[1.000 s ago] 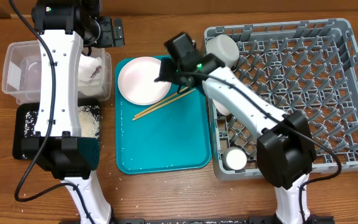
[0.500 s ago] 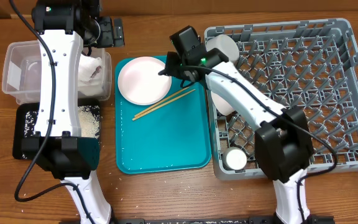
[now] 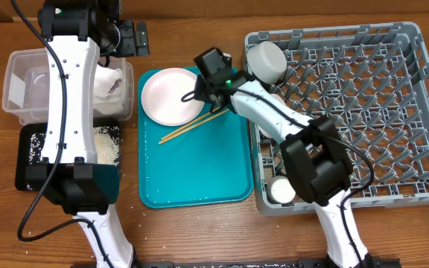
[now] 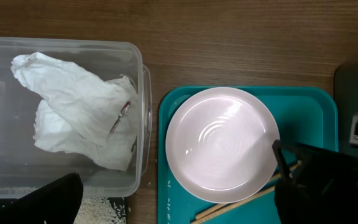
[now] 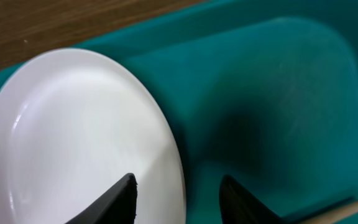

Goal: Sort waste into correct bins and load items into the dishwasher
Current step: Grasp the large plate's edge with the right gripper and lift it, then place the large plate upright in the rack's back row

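A round pale plate (image 3: 166, 97) lies at the back left of the teal serving tray (image 3: 199, 167), with wooden chopsticks (image 3: 196, 123) beside it. My right gripper (image 3: 196, 91) is open, and in the right wrist view its fingers (image 5: 179, 199) straddle the plate's (image 5: 73, 137) right rim. My left gripper (image 3: 136, 37) is open and empty, held high between the clear tub (image 3: 17, 112) and the tray. The tub holds a stained white napkin (image 4: 79, 106). Rice grains (image 3: 106, 145) lie in the black tray (image 3: 28, 175).
The grey dish rack (image 3: 393, 112) at the right holds a white bowl (image 3: 267, 61) at its back left and a small cup (image 3: 281, 190) at its front left. My left arm lies over the tub and black tray. Loose grains dot the tray's left edge (image 4: 161, 186).
My right gripper has moved left and down from near the rack's corner to the plate's right rim. The left arm, plate and chopsticks have not moved.
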Motion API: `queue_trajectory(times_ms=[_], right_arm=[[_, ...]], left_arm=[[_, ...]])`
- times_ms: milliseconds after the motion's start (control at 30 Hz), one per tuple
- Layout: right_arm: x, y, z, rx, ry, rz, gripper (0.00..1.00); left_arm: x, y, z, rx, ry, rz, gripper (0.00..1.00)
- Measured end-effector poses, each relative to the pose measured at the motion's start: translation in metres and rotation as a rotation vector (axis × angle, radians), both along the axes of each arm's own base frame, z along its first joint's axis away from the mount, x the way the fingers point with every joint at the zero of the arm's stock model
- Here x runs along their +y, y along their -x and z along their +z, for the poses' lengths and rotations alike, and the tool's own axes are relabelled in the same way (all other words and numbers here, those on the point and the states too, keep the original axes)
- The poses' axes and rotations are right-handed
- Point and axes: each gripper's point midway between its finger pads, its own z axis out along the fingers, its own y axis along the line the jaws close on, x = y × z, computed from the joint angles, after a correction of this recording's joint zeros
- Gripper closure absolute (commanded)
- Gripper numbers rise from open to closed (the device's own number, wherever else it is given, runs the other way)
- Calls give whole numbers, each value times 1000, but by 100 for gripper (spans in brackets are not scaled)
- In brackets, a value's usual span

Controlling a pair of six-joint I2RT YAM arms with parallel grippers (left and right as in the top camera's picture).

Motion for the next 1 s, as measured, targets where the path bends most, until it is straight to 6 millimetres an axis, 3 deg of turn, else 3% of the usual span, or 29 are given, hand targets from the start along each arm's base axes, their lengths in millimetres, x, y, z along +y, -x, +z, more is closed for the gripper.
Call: queue_trajectory(times_ms=[67,167,333,667,833,1000], right_arm=[[2,2,-7,9,6,5,60],[5,6,-20,26,16,9,72],[7,8,-24,31,20,10,96],[4,9,-19,54,44,10,96],[-9,2,14,44,123,19,96],[-46,-4,78,-34,296,-5,96]], left_arm=[[0,0,0,0,0,0,0],[0,0,0,0,0,0,0],[0,0,0,0,0,0,0],[0,0,0,0,0,0,0],[0,0,0,0,0,0,0],[0,0,0,0,0,0,0]])
